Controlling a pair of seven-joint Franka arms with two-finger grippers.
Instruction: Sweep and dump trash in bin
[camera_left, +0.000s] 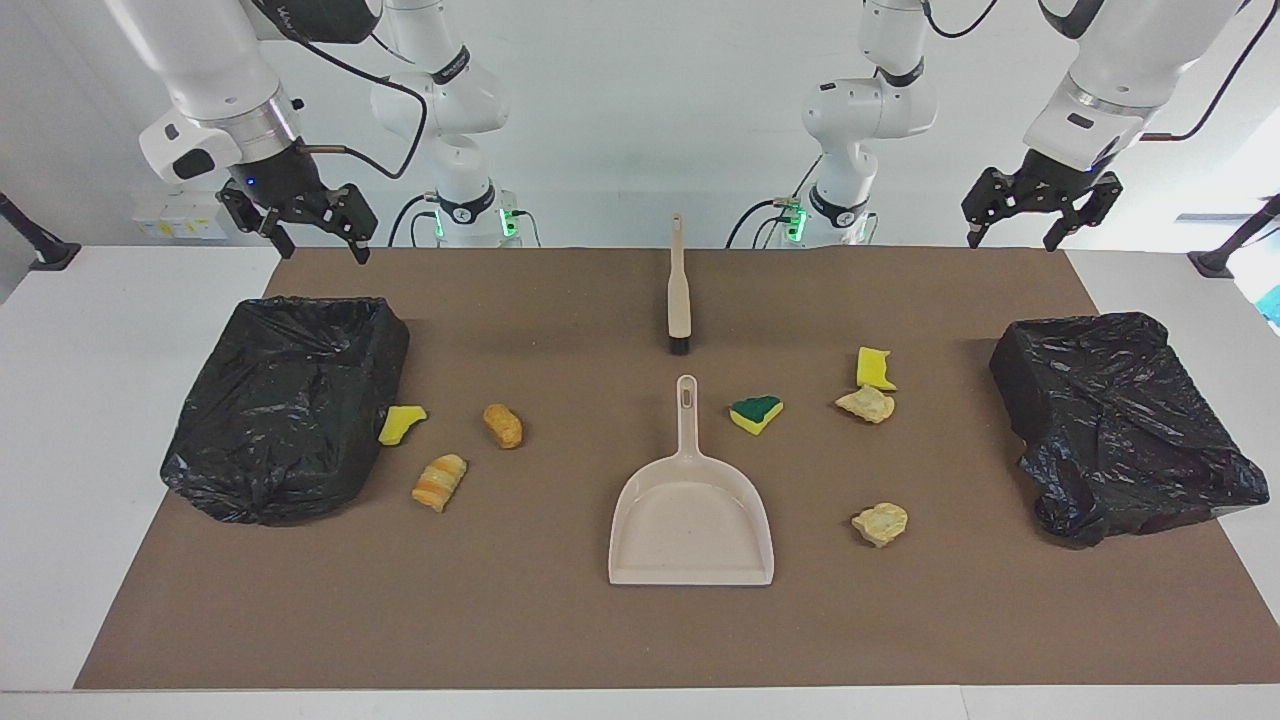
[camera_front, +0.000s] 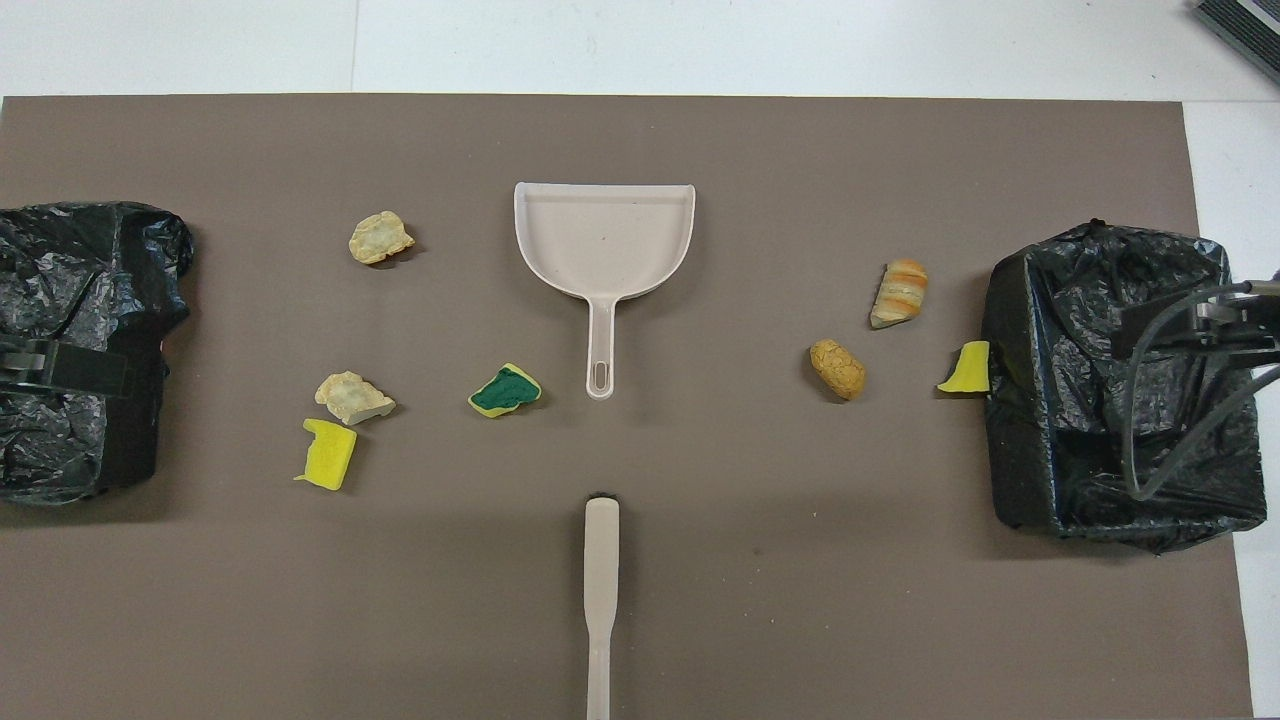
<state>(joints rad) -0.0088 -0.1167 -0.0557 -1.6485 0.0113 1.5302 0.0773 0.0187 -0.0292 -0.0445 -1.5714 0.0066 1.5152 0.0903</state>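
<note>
Trash (camera_left: 758, 413) ringing dustpan (camera_left: 692, 520) from 9 to 2 o'clock; left pincer (camera_left: 1012, 235), right pincer (camera_left: 318, 243) wide, empty, raised

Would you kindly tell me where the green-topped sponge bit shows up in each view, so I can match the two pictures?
Facing view: green-topped sponge bit lies just right of the dustpan handle.
Overhead view: the green-topped sponge bit lies just left of the handle.
Shared landmark: the dustpan, whose handle points toward the robots in both.
</note>
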